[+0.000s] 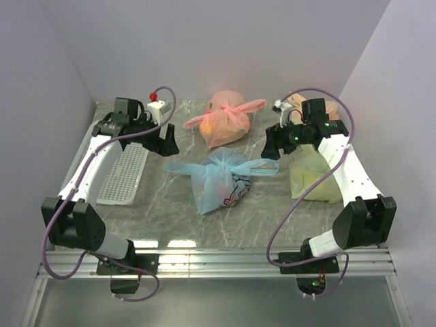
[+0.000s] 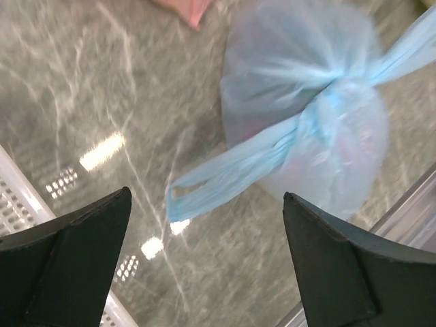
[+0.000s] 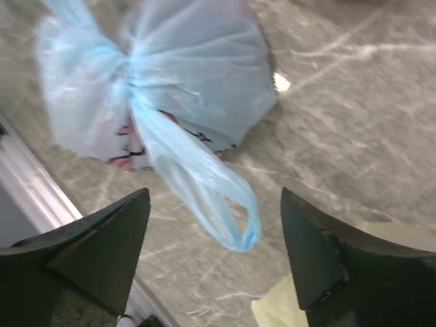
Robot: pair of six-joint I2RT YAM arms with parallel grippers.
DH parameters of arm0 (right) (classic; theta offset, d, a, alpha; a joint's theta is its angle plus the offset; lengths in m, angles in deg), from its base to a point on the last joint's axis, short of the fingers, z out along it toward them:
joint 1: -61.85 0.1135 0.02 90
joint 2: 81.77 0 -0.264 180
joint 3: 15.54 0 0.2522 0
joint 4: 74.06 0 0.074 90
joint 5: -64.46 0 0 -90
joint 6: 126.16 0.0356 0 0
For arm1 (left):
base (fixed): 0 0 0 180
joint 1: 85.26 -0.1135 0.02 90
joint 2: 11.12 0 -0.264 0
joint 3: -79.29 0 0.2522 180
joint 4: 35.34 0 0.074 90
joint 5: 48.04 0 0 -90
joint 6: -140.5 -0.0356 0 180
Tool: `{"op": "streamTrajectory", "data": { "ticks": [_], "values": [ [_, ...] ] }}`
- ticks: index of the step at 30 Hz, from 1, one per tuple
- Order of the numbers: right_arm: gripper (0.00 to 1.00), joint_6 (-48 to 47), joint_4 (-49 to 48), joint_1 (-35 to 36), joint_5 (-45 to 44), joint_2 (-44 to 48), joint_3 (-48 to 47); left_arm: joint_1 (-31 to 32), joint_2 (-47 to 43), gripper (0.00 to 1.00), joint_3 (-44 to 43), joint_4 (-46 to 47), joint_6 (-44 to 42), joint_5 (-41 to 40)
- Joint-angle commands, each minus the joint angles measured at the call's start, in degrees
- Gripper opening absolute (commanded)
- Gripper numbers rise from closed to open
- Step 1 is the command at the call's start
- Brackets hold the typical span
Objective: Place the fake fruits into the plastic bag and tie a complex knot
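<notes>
Plastic bag (image 1: pixel 219 182) sits between white tray (image 1: pixel 129 174), pink bag (image 1: pixel 225 124), yellow-green bag (image 1: pixel 303 172).

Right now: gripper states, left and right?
Left gripper: open, holding nothing.
Right gripper: open, holding nothing.

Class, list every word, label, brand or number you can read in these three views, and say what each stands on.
None can be read.
The plastic bag carries a pink-and-dark print, but it is too blurred to show any letters.
The white tray shows no marking.
</notes>
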Motion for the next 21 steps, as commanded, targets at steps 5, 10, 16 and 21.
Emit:
{"op": "streamTrajectory", "data": {
  "ticks": [5,10,16,21],
  "values": [
    [0.9,9.9,-4.7,0.0,9.6,2.4,-9.8,0.2,2.5,0.99,-15.2,1.2,6.3,0.2],
    [0.94,19.1,-14.9,3.2,3.9,-2.3,-12.2,0.2,8.2,0.99,-22.3,2.1,9.8,-5.4],
    [0.96,22.4,-22.0,9.4,-12.2,-10.5,-14.1,0.2,14.4,0.99,-21.7,7.5,13.4,-8.8],
    [0.97,24.0,-25.1,10.7,-12.0,-12.2,-10.4,0.3,16.6,0.99,-14.6,10.7,13.4,-9.7]
  ]
}}
